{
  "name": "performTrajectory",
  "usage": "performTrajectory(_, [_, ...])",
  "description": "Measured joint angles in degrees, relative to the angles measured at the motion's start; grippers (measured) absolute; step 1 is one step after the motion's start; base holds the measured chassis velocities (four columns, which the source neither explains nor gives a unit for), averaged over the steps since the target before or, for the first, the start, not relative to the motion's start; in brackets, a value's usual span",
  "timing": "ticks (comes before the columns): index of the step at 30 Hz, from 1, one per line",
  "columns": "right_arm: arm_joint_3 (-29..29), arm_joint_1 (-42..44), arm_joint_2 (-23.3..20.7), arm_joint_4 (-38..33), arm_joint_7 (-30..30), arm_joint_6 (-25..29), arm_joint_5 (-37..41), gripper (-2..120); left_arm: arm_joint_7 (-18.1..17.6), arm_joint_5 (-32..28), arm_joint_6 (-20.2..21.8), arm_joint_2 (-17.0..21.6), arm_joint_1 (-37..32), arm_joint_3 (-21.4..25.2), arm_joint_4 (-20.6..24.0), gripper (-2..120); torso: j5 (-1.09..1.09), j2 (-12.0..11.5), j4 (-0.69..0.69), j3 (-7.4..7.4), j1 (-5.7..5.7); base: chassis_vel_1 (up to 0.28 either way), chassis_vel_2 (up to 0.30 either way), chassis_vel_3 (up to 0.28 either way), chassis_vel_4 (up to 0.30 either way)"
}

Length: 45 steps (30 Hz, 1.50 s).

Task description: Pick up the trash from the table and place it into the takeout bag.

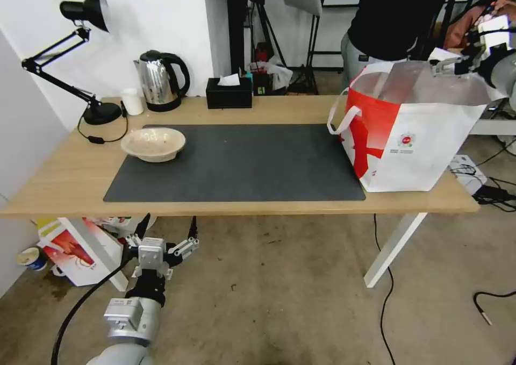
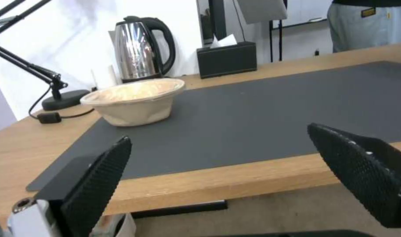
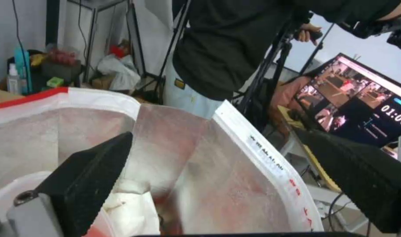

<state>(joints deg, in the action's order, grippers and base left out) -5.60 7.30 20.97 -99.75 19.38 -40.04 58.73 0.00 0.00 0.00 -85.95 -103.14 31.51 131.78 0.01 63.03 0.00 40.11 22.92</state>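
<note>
My counter [image 1: 64, 182] is light wood with white legs, topped by a dark grey mat [image 1: 242, 163]. A beige bowl [image 1: 153, 143] sits far left. The takeout bag [image 1: 408, 134] at right is white with red panels, silver-lined. My left pincer [image 2: 218, 177] has black, dimpled pads.

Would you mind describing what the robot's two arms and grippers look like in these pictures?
The left gripper has a silver-grey block body, black textured finger pads and a black cable along its silver, black-jointed arm. The right gripper is likewise light grey and black, with dimpled wedge-shaped pads.
</note>
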Motion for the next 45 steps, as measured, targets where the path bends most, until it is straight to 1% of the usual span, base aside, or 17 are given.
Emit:
performTrajectory(6, [0.86, 0.09, 0.69, -0.85, 2.3, 3.34, 3.68, 100, 0.0, 0.0, 0.0, 0.0, 0.0, 0.0, 0.0, 100, -0.01, 0.0, 0.0, 0.0, 0.0, 0.0, 0.0, 0.0, 0.0])
performTrajectory(8, [1.19, 0.16, 1.2, -1.14, 3.52, 6.92, 5.16, 100, 0.0, 0.0, 0.0, 0.0, 0.0, 0.0, 0.0, 100, 0.0, 0.0, 0.0, 0.0, 0.0, 0.0, 0.0, 0.0, 0.0])
performTrajectory(10, [2.24, 0.3, 2.22, -1.99, 4.7, 13.18, 8.07, 100, 0.0, 0.0, 0.0, 0.0, 0.0, 0.0, 0.0, 100, -0.01, 0.0, -0.01, 0.0, 0.0, 0.0, 0.0, 0.0, 0.0])
performTrajectory(11, [2.24, 0.3, 2.22, -1.99, 4.7, 13.18, 8.07, 100, 0.0, 0.0, 0.0, 0.0, 0.0, 0.0, 0.0, 100, -0.01, 0.0, -0.01, 0.0, 0.0, 0.0, 0.0, 0.0, 0.0])
performTrajectory(12, [2.41, 0.38, 2.58, -2.33, 4.79, 15.75, 8.89, 100, 0.0, 0.0, 0.0, 0.0, 0.0, 0.0, 0.0, 100, -0.01, 0.0, -0.01, 0.0, 0.0, 0.0, 0.0, 0.0, 0.0])
performTrajectory(14, [2.75, 0.71, 3.69, -3.06, 4.97, 21.46, 10.11, 100, 0.0, 0.0, 0.0, 0.0, 0.0, 0.0, 0.0, 100, -0.02, 0.0, -0.01, 0.0, 0.0, 0.0, 0.0, 0.0, 0.0])
performTrajectory(15, [3.37, 1.59, 5.36, -4.35, 5.63, 27.21, 10.34, 100, 0.0, 0.0, 0.0, 0.0, 0.0, 0.0, 0.0, 100, -0.02, 0.0, 0.01, 0.0, 0.0, 0.0, 0.0, 0.0, 0.0])
performTrajectory(16, [3.37, 1.59, 5.36, -4.35, 5.63, 27.21, 10.34, 100, 0.0, 0.0, 0.0, 0.0, 0.0, 0.0, 0.0, 100, -0.02, 0.0, 0.01, 0.0, 0.0, 0.0, 0.0, 0.0, 0.0])
performTrajectory(17, [3.5, 1.9, 5.83, -4.86, 5.85, 28.82, 10.34, 100, 0.0, 0.0, 0.0, 0.0, 0.0, 0.0, 0.0, 100, -0.02, 0.0, 0.01, 0.0, 0.0, 0.0, 0.0, 0.0, 0.0])
performTrajectory(19, [3.97, 3.14, 7.82, -6.99, 7.0, 34.55, 9.32, 100, 0.0, 0.0, 0.0, 0.0, 0.0, 0.0, 0.0, 100, -0.02, 0.0, 0.01, 0.01, 0.0, 0.0, 0.0, 0.0, 0.0])
performTrajectory(20, [3.97, 3.14, 7.82, -6.99, 7.0, 34.55, 9.32, 100, 0.0, 0.0, 0.0, 0.0, 0.0, 0.0, 0.0, 100, -0.02, 0.0, 0.01, 0.01, 0.0, 0.0, 0.0, 0.0, 0.0])
performTrajectory(24, [4.39, 4.68, 10.86, -9.98, 9.21, 40.45, 6.11, 100, 0.0, 0.0, 0.0, 0.0, 0.0, 0.0, 0.0, 100, -0.01, 0.0, 0.0, 0.0, 0.0, 0.0, 0.0, 0.0, 0.0])
performTrajectory(28, [4.37, 5.73, 12.47, -11.78, 10.29, 43.49, 5.0, 100, 0.0, 0.0, 0.0, 0.0, 0.0, 0.0, 0.0, 100, -0.02, 0.0, 0.0, 0.0, 0.0, 0.0, 0.0, 0.0, 0.0])
performTrajectory(33, [4.66, 8.08, 14.58, -14.89, 11.24, 44.91, 4.06, 100, 0.0, 0.0, 0.0, 0.0, 0.0, 0.0, 0.0, 100, -0.02, 0.0, 0.0, 0.0, 0.0, 0.0, 0.0, 0.0, 0.0])
performTrajectory(35, [4.7, 8.68, 15.03, -15.48, 11.47, 45.03, 3.7, 100, 0.0, 0.0, 0.0, 0.0, 0.0, 0.0, 0.0, 100, -0.02, 0.0, 0.0, 0.0, 0.0, 0.0, 0.0, 0.0, 0.0])
performTrajectory(40, [5.16, 14.43, 19.31, -20.88, 13.11, 45.19, 0.51, 100, 0.0, 0.0, 0.0, 0.0, 0.0, 0.0, 0.0, 100, -0.01, 0.0, 0.01, 0.0, 0.0, 0.0, 0.0, 0.0, 0.0])
performTrajectory(45, [5.46, 17.71, 21.18, -23.95, 13.67, 45.02, -1.78, 100, 0.0, 0.0, 0.0, 0.0, 0.0, 0.0, 0.0, 100, -0.01, 0.0, 0.0, 0.0, 0.0, 0.0, 0.0, 0.0, 0.0])
